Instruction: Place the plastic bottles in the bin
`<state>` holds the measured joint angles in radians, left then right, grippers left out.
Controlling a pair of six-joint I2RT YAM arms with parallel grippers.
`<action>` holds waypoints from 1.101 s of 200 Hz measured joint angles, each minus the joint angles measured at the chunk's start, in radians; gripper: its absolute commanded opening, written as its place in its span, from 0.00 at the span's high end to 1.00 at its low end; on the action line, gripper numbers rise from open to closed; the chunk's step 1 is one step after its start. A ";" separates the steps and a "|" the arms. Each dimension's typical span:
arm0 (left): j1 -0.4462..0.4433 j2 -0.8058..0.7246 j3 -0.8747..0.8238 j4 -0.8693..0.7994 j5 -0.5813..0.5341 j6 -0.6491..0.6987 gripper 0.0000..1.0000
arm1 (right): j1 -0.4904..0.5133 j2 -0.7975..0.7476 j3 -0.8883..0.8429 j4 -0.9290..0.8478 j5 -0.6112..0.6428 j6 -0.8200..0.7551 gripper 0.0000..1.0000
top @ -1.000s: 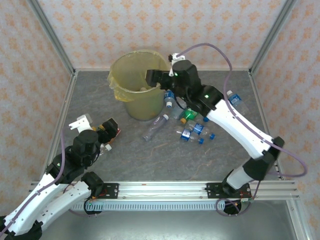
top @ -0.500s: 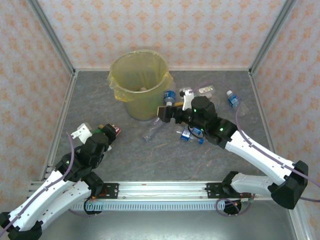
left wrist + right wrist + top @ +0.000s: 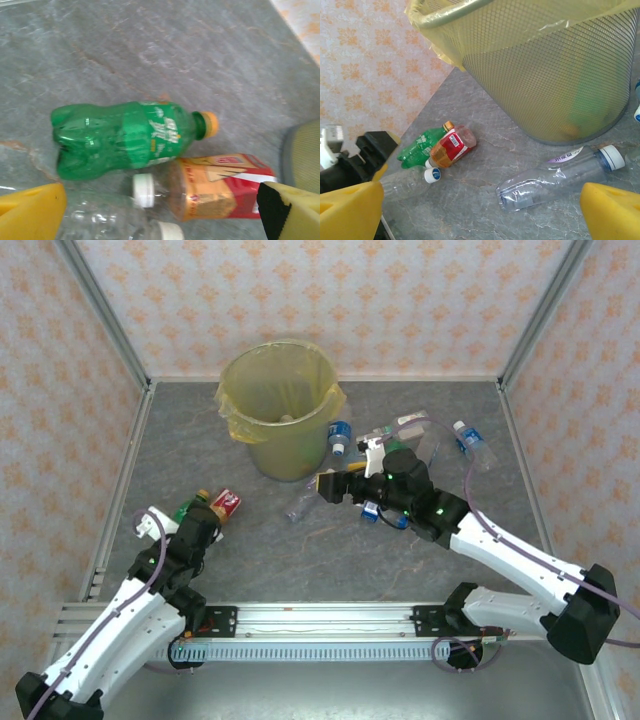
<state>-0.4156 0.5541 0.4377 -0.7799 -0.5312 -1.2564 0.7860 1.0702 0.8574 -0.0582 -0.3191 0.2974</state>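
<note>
The clear ribbed plastic bottle with the white cap [image 3: 560,177] lies flat on the grey bench [image 3: 300,565], near the 5 o'clock foot of the round yellow-lined bin [image 3: 285,452]. In the right wrist view its long axis runs from 8 to 2 o'clock, cap at the 2 o'clock end. The right end effector [image 3: 480,210] hovers over it, fingers apart. It would do best to close across the mid-body, square to that axis. At 9 o'clock, the left end effector [image 3: 160,212], also apart, hangs above a green orange-capped plastic bottle [image 3: 125,137]. That view is blurred, so its alignment is uncertain.
</note>
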 measured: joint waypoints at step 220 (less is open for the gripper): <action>0.011 0.091 -0.042 0.508 0.481 0.227 0.02 | 0.000 0.033 0.005 0.000 0.000 0.000 0.00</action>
<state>-0.4049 0.6453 0.3954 -0.2718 -0.0498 -1.0290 0.7860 1.1034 0.8623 -0.0578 -0.3195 0.2974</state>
